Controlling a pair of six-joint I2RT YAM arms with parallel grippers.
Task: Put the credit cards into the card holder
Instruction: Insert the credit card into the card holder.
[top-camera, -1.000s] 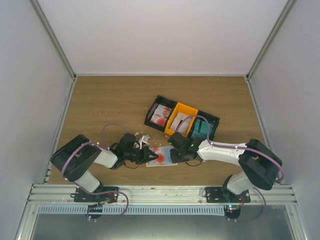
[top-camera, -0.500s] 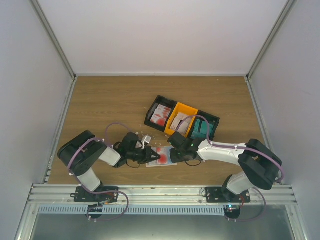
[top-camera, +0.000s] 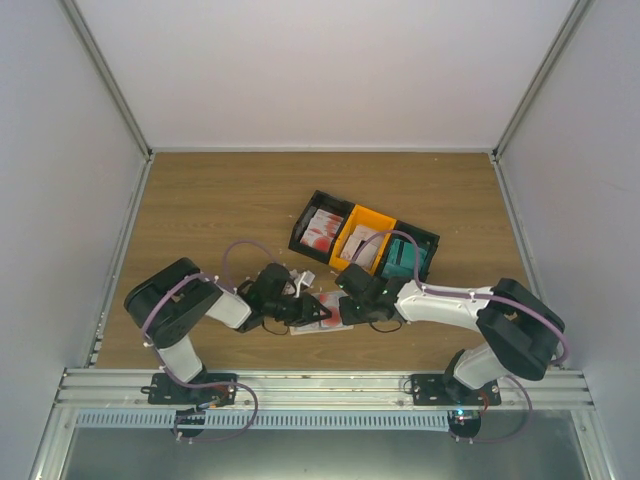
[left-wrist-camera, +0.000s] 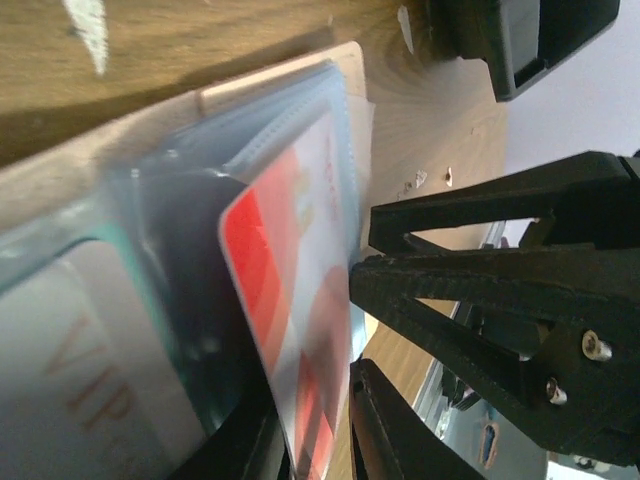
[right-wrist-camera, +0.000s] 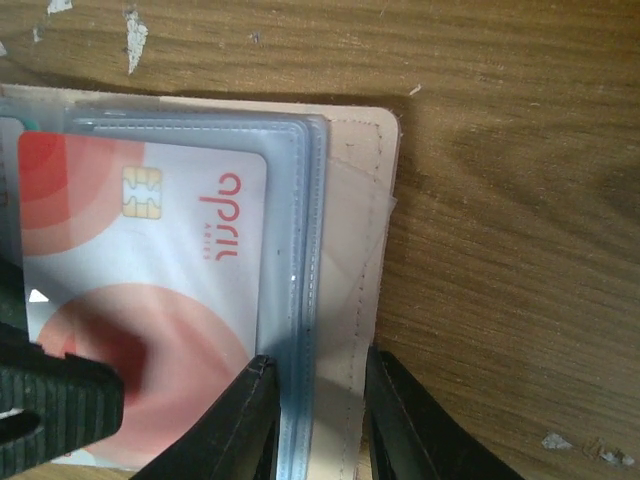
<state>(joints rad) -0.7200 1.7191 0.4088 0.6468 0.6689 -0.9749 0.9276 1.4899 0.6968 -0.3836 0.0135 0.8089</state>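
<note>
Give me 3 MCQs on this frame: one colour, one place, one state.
1. The tray has a middle bin of which colour? A) orange B) white C) teal
2. Where is the card holder? A) in the tray B) on the table between the left gripper and right gripper C) by the far wall
3. How is the card holder? A) folded shut B) lying open, a red-and-white card at its clear sleeves C) standing on edge

1 A: the top view shows an orange bin between two black ones.
2 B: it lies on the wood, nearer than the tray, with a gripper at each side.
3 B: the right wrist view shows it spread flat with the card at the sleeves.
</note>
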